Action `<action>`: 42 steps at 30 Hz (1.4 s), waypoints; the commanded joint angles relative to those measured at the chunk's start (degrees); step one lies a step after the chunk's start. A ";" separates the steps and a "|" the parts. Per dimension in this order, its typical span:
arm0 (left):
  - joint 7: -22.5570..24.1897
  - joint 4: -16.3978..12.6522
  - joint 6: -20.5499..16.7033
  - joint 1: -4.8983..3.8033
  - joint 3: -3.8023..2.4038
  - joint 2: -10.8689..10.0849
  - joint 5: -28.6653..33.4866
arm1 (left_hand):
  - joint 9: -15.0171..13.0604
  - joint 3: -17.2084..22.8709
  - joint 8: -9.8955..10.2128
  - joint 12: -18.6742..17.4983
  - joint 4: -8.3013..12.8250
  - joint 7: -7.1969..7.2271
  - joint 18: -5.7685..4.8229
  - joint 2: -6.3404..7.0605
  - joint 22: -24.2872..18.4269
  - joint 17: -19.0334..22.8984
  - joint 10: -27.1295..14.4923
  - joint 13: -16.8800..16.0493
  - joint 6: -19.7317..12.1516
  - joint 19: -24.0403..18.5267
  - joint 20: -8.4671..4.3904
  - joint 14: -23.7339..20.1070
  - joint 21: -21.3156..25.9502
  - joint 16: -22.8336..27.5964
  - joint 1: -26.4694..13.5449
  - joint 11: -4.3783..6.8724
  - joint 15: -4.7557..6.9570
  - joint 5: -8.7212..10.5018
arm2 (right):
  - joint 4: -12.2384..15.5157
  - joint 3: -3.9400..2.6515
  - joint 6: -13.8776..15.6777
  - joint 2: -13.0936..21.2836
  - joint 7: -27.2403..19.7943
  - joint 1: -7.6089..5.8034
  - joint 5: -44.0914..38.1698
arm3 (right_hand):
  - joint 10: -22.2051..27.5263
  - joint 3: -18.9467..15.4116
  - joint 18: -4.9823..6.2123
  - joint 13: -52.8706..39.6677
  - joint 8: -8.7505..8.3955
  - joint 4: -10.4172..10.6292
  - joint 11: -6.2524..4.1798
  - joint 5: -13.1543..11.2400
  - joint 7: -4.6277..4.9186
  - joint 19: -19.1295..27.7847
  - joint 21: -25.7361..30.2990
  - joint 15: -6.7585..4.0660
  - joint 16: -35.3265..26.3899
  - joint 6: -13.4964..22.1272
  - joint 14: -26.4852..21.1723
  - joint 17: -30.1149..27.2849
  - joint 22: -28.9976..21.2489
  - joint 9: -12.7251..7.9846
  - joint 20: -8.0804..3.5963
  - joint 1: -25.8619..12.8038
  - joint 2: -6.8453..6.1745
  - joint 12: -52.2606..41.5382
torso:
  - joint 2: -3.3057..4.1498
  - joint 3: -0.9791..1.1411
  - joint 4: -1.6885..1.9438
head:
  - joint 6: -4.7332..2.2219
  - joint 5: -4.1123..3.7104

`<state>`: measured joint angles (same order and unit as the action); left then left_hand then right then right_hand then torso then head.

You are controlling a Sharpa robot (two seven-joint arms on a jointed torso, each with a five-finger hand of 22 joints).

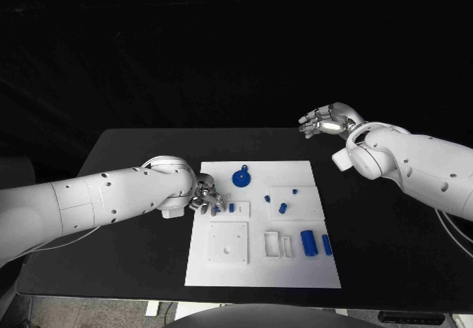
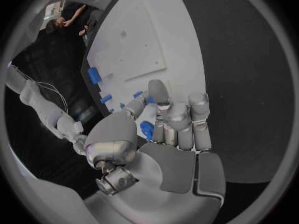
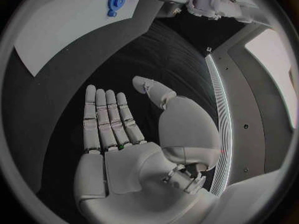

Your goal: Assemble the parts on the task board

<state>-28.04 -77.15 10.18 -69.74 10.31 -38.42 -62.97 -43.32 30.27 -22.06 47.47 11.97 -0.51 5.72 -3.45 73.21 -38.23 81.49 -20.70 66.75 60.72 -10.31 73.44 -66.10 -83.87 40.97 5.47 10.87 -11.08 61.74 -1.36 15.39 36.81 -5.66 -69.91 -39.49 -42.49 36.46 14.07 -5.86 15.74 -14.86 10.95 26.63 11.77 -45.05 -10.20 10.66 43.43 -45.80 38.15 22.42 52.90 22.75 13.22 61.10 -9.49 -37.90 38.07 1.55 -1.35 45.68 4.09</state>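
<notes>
My left hand [image 1: 205, 196] pinches 1 blue part [image 2: 147, 130] at board [image 1: 296, 273] left edge; right hand [image 1: 325, 120] upper right, spread, empty.

Head camera: high, looking down on the black table [image 1: 138, 147], whole task board [image 1: 261, 273] in frame. Left wrist camera: close behind the left hand [image 2: 168, 124], facing along the board [image 2: 143, 45]. Right wrist camera: behind the right hand [image 3: 124, 129], facing the table [image 3: 156, 50]. All three share the board [image 3: 62, 30]; head and right wrist views share the blue gear [image 1: 241, 179] [image 3: 116, 0].
</notes>
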 commanded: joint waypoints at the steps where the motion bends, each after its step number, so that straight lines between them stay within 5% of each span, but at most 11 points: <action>1: -0.53 -0.06 0.56 0.31 0.19 0.33 -0.40 | 0.13 -0.12 0.37 0.24 -0.90 -0.27 1.22 0.76 0.05 -0.11 -0.38 -0.11 -0.23 -0.18 -4.86 -0.07 -0.18 0.03 -0.95 -0.15 0.49 0.46 | 0.02 -0.02 -0.58 -0.06 -0.45 0.12 0.01 | 0.26 -0.18 0.93 0.07 0.17 -0.21 0.02 0.32 0.44 0.12 0.36 0.17 0.24 0.22 -0.24 -0.10 0.09 -0.09 0.34 -0.20 0.49 -0.31 | 0.01 -0.02 0.05 | -0.04 -0.03; 17: -0.73 0.19 -0.27 0.31 0.18 0.35 -0.41 | 0.22 -0.09 0.36 0.21 -2.35 -0.23 1.42 2.67 0.09 -0.34 -0.42 -0.21 -0.31 -0.19 -5.05 -0.05 -0.17 0.17 -2.94 -0.08 0.57 0.86 | -0.04 -0.02 -0.64 -0.08 -0.45 0.21 0.02 | 0.29 -0.21 0.93 0.14 0.18 -0.21 0.03 0.33 0.44 0.13 0.39 0.18 0.29 0.24 -0.27 -0.18 0.13 -0.12 0.35 -0.23 0.48 -0.36 | 0.00 -0.02 0.03 | -0.12 -0.09; 25: -0.74 0.77 0.12 0.31 0.18 0.22 -0.64 | 0.19 0.17 0.25 0.21 -3.43 -0.19 1.60 5.12 0.10 -0.52 -0.41 -0.29 -0.41 -0.13 -5.19 -0.01 -0.15 0.27 -4.03 -0.04 0.63 1.48 | -0.02 -0.02 -0.60 -0.08 -0.47 0.23 0.04 | 0.30 -0.22 0.93 0.17 0.19 -0.21 0.03 0.33 0.45 0.13 0.40 0.19 0.31 0.25 -0.29 -0.21 0.14 -0.14 0.35 -0.24 0.48 -0.38 | -0.02 0.00 0.04 | -0.21 -0.06; 27: -0.82 0.81 0.02 0.31 0.18 0.15 -0.65 | 0.16 0.29 0.21 0.18 -3.83 -0.19 1.64 5.80 0.09 -0.57 -0.43 -0.30 -0.46 -0.14 -5.22 -0.02 -0.12 0.33 -4.33 -0.03 0.64 2.03 | -0.03 -0.02 -0.57 -0.09 -0.49 0.24 0.04 | 0.30 -0.23 0.92 0.18 0.19 -0.21 0.03 0.33 0.45 0.13 0.41 0.19 0.32 0.25 -0.29 -0.22 0.15 -0.14 0.35 -0.25 0.47 -0.39 | -0.01 0.00 0.03 | -0.24 -0.06; 29: -0.86 0.83 -0.04 0.31 0.18 0.09 -0.67 | 0.09 0.44 0.13 0.18 -4.09 -0.18 1.73 6.14 0.11 -0.65 -0.43 -0.34 -0.53 -0.14 -5.28 -0.01 -0.11 0.39 -4.47 0.01 0.65 5.68 | -0.05 -0.02 -0.50 -0.08 -0.49 0.24 0.04 | 0.31 -0.24 0.92 0.19 0.19 -0.21 0.04 0.32 0.45 0.13 0.41 0.19 0.33 0.25 -0.29 -0.23 0.15 -0.15 0.35 -0.26 0.48 -0.39 | 0.00 0.01 0.02 | -0.26 -0.07; 32: -0.84 0.83 -0.07 0.31 0.17 0.01 -0.67 | 0.03 0.33 0.03 0.14 -5.07 -0.14 1.81 7.60 0.09 -0.77 -0.45 -0.38 -0.59 -0.19 -5.30 -0.02 -0.03 0.49 -5.40 0.02 0.68 7.95 | -0.02 -0.02 -0.46 -0.09 -0.51 0.25 0.04 | 0.31 -0.24 0.93 0.20 0.19 -0.22 0.04 0.33 0.45 0.13 0.41 0.19 0.34 0.26 -0.30 -0.24 0.16 -0.15 0.35 -0.25 0.47 -0.40 | -0.01 0.00 0.01 | -0.30 -0.10; 42: 1.54 0.31 -5.23 0.30 -0.19 -1.08 0.87 | -0.24 0.45 -0.15 0.08 -6.41 -0.14 2.02 10.03 0.04 -0.93 -0.56 -0.45 -0.85 -0.20 -5.39 -0.14 0.03 0.58 -6.33 0.02 0.72 8.28 | 0.00 -0.02 -0.37 0.02 -0.57 0.28 0.05 | 0.33 -0.24 0.93 0.24 0.20 -0.25 0.04 0.34 0.45 0.14 0.43 0.19 0.37 0.27 -0.31 -0.29 0.18 -0.18 0.35 -0.24 0.46 -0.43 | -0.01 0.01 -0.01 | -0.58 -0.26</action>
<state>-28.26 -76.69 8.63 -69.48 10.19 -39.47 -63.11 -43.51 30.76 -21.91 47.46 5.79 -0.66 6.61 6.13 73.23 -39.12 81.01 -21.06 66.36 60.72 -10.31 73.42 -66.10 -83.61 34.59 5.89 11.29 -3.05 61.71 -1.36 15.39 36.83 -5.67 -69.66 -39.47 -42.49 36.46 14.05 -5.70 15.74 -14.86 10.95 26.63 11.77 -45.05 -9.91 10.64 43.42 -45.80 38.16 22.19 52.99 22.66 13.21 61.10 -9.49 -38.12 38.06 1.55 -1.37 45.16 3.89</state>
